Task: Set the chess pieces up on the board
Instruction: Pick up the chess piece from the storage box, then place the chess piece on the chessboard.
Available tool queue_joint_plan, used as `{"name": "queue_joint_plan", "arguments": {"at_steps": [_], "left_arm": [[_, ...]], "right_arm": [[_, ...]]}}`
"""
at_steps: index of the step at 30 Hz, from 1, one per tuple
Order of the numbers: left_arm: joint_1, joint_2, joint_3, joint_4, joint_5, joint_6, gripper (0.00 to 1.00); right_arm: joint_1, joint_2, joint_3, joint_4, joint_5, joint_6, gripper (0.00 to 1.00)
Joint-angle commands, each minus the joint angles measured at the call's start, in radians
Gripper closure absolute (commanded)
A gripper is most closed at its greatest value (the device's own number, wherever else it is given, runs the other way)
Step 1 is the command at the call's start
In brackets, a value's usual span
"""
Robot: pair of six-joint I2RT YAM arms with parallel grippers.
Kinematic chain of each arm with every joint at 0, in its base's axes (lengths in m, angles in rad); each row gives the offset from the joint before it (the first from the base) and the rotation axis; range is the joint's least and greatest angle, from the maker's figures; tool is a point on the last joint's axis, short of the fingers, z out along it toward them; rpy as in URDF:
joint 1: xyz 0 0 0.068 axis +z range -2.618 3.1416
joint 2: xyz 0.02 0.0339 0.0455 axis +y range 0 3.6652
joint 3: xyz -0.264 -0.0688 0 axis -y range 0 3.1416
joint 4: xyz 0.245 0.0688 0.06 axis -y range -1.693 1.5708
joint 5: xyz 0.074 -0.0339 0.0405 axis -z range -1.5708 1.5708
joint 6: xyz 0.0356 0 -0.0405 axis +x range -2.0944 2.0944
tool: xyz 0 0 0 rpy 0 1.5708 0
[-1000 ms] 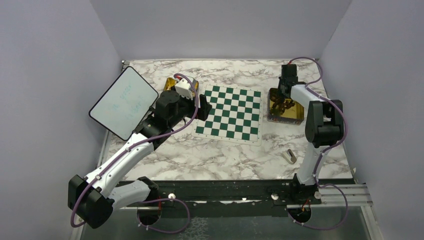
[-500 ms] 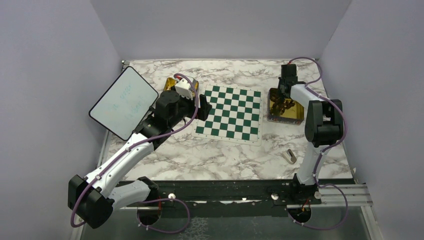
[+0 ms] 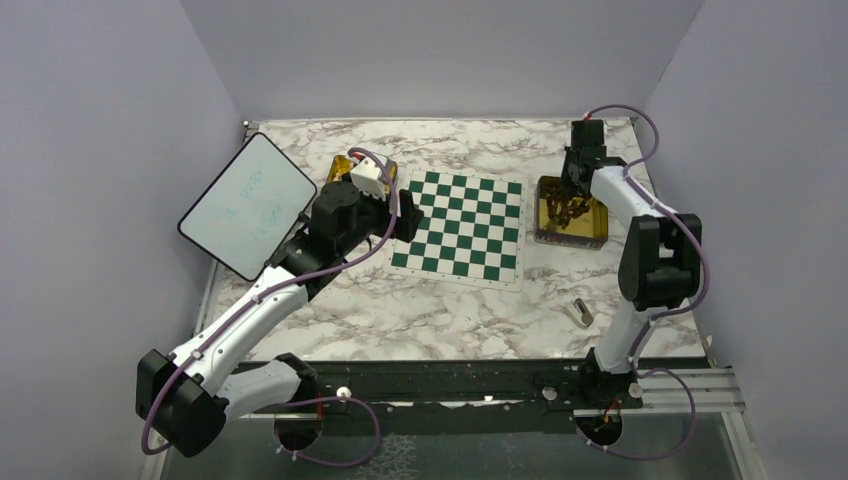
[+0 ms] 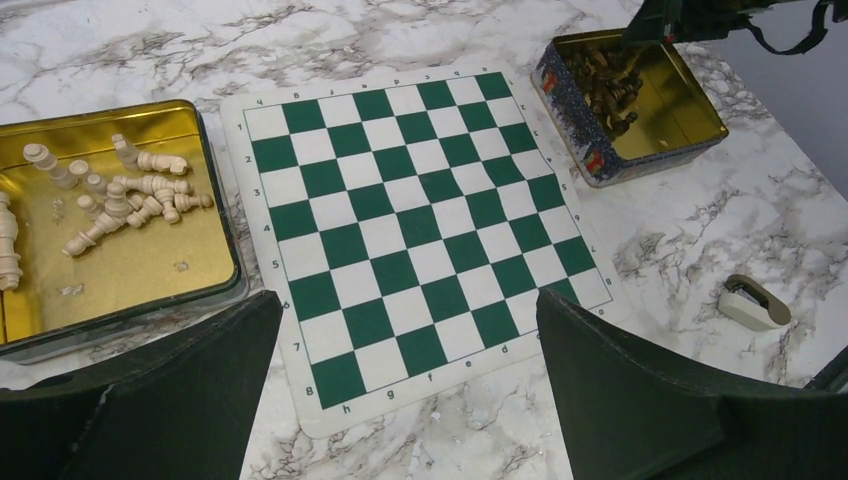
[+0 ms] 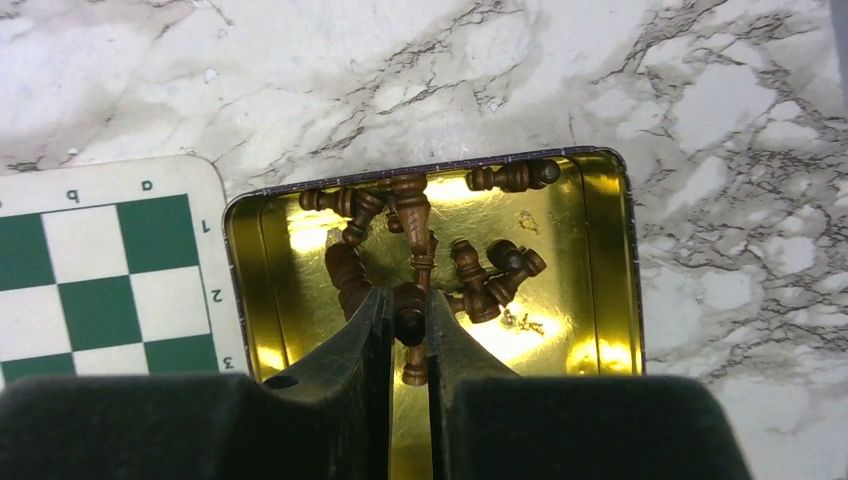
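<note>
Lifting: right gripper (image 5: 408, 300) had drawn up over the gold tin (image 5: 600, 300), jaws nearly shut on one dark chess piece (image 5: 412, 365).
Left gripper (image 4: 405, 300): spread wide, empty, above the board (image 4: 420, 220).
Meaning: first piece probably bound for the board.

Robot test cell in a lab, not a lived-in room: plain pale walls (image 3: 100, 150) box in a marble-pattern counter (image 3: 440, 310) on three sides. Left arm (image 3: 260, 300) and right arm (image 3: 650, 260) are bolted to a black metal rail (image 3: 450, 378) at the near edge, with purple cables (image 3: 620, 107) running loose. The counter carries staged props: the board (image 3: 462, 228), gold tins (image 3: 592, 235), a small whiteboard (image 3: 247, 204).
</note>
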Motion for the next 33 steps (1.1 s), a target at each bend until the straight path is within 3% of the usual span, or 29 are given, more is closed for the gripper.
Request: {"name": "queue_joint_plan", "arguments": {"at_steps": [1, 20, 26, 33], "left_arm": [[-0.004, -0.011, -0.005, 0.024, -0.007, -0.001, 0.01], [-0.004, -0.017, -0.009, 0.03, 0.021, -0.009, 0.01], [-0.004, -0.016, -0.009, 0.031, 0.022, -0.011, 0.01], [-0.004, -0.018, -0.009, 0.03, 0.019, -0.007, 0.01]], "right_arm": [[-0.006, -0.066, 0.034, -0.07, 0.012, 0.0, 0.9], [0.028, -0.198, 0.068, -0.133, -0.138, 0.023, 0.91], [0.095, -0.195, 0.059, -0.083, -0.174, 0.041, 0.91], [0.228, -0.123, 0.091, -0.016, -0.11, 0.018, 0.91]]}}
